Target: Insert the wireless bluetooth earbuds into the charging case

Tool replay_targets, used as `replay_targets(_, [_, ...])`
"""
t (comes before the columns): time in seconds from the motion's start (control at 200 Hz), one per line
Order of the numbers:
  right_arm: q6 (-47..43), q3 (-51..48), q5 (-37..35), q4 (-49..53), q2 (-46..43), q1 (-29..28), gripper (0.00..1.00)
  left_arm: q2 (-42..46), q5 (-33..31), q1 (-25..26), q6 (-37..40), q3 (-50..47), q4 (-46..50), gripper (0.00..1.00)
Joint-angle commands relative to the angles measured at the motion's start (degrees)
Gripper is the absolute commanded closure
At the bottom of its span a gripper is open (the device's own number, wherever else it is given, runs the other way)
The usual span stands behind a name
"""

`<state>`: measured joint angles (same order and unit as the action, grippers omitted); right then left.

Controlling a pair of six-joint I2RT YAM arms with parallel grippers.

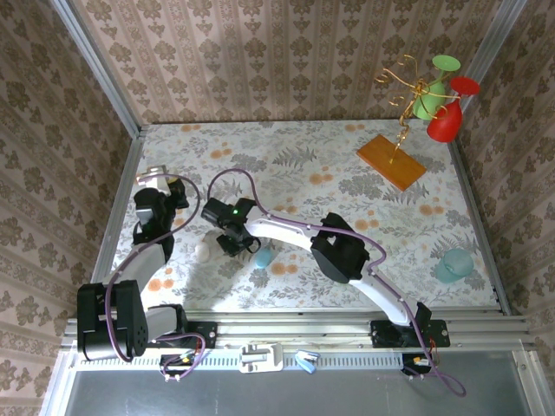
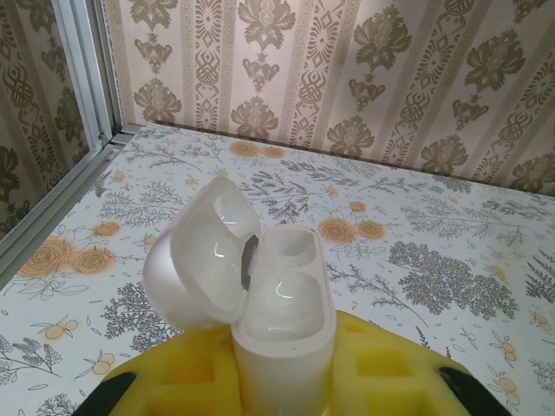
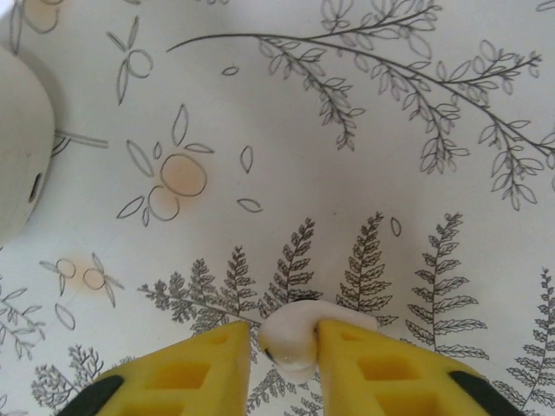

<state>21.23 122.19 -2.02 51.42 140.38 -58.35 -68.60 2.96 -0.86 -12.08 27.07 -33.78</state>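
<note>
My left gripper (image 2: 282, 381) is shut on a white charging case (image 2: 282, 303) and holds it upright near the table's left wall. The case's lid (image 2: 195, 260) is flipped open to the left, and both wells look empty. In the top view this gripper (image 1: 159, 198) sits at the left, far side. My right gripper (image 3: 284, 347) is down on the floral table top with its yellow fingers (image 3: 195, 368) closed on either side of a small white earbud (image 3: 299, 334). The top view puts this gripper (image 1: 232, 241) at left centre.
A closed white pebble case (image 1: 204, 251) lies just left of the right gripper, seen from the right wrist as a case (image 3: 17, 147) at the left edge. A light-blue case (image 1: 263, 256) lies just right of it. A teal cup (image 1: 453, 264) sits near right. An orange board (image 1: 390, 160) with a wire stand is back right.
</note>
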Motion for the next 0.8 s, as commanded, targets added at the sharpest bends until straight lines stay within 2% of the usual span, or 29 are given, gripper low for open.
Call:
replay_targets(0.0, [-0.12, 1.90, -2.63, 4.11, 2.06, 0.38, 0.79, 1.61, -0.15, -0.54, -1.20, -0.50, -1.47, 1.00])
replay_targets(0.12, [-0.49, 0.77, -2.38, 4.16, 0.42, 0.90, 0.86, 1.86, 0.13, -0.42, -0.69, -0.61, -1.14, 1.00])
replay_targets(0.27, [-0.76, -5.12, 1.03, 0.89, -4.93, 2.84, 0.86, 2.00, 0.21, 0.10, 0.18, -0.96, -1.13, 1.00])
replay_targets(0.41, [1.58, -16.01, 10.09, -7.01, -13.04, 6.55, 0.86, 1.74, -0.40, 1.81, 2.38, -1.14, -1.29, 1.00])
replay_targets(0.56, [8.70, -28.86, 23.00, -14.83, -19.32, 12.99, 0.85, 0.95, -0.84, 5.15, 5.99, -0.64, -1.38, 1.00])
replay_targets(0.795, [11.58, -38.67, 25.54, -13.53, -22.38, 19.47, 0.83, -0.60, 1.93, 11.92, 13.84, -1.09, -4.08, 1.00])
